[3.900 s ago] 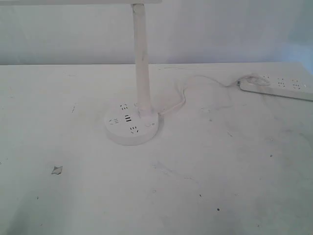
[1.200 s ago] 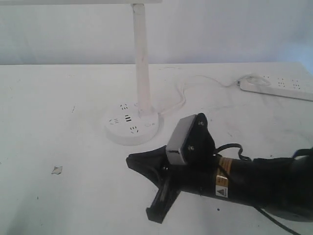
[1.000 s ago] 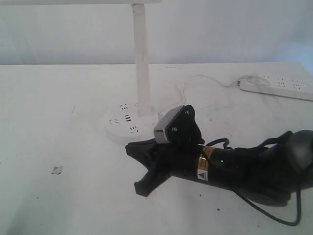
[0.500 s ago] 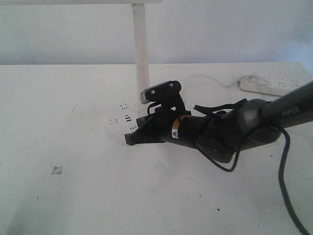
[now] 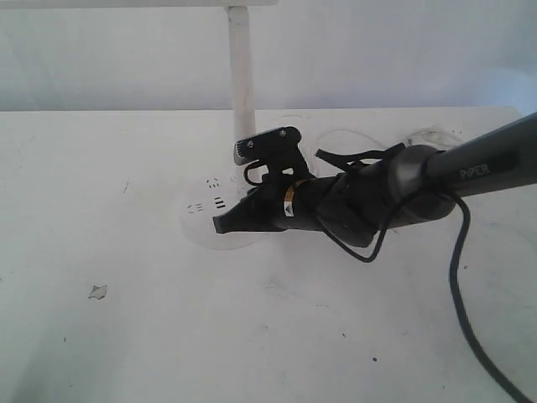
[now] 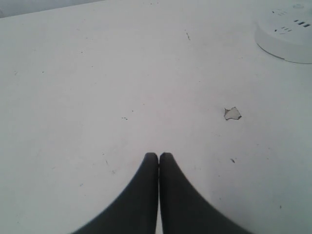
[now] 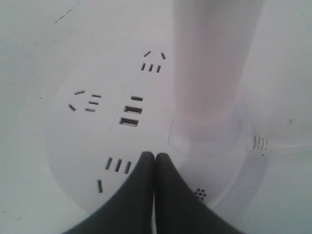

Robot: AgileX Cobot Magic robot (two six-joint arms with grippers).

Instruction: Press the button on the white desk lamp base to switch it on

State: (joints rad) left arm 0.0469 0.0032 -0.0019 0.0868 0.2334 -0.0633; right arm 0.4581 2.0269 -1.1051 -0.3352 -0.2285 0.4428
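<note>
The white desk lamp base (image 5: 200, 211) sits mid-table, its slim pole (image 5: 242, 80) rising behind. My right gripper (image 5: 220, 223) reaches across from the right, shut, with its tips low over the front of the base. In the right wrist view the shut fingertips (image 7: 155, 157) lie over the base (image 7: 73, 141) in front of the pole (image 7: 209, 73), beside the USB slots (image 7: 130, 115). The button does not show; the fingers cover that spot. My left gripper (image 6: 158, 156) is shut and empty above bare table, with the base (image 6: 287, 36) far off.
A small chip (image 5: 98, 291) marks the tabletop at the front left, also seen as the chip (image 6: 232, 113) in the left wrist view. The lamp's white cord (image 5: 336, 134) trails right behind the arm. The right arm's black cable (image 5: 457, 285) hangs over the table's right side.
The right arm came in from the lower right and swung up and left. Its shut tips moved from out of view onto the base's front top.
</note>
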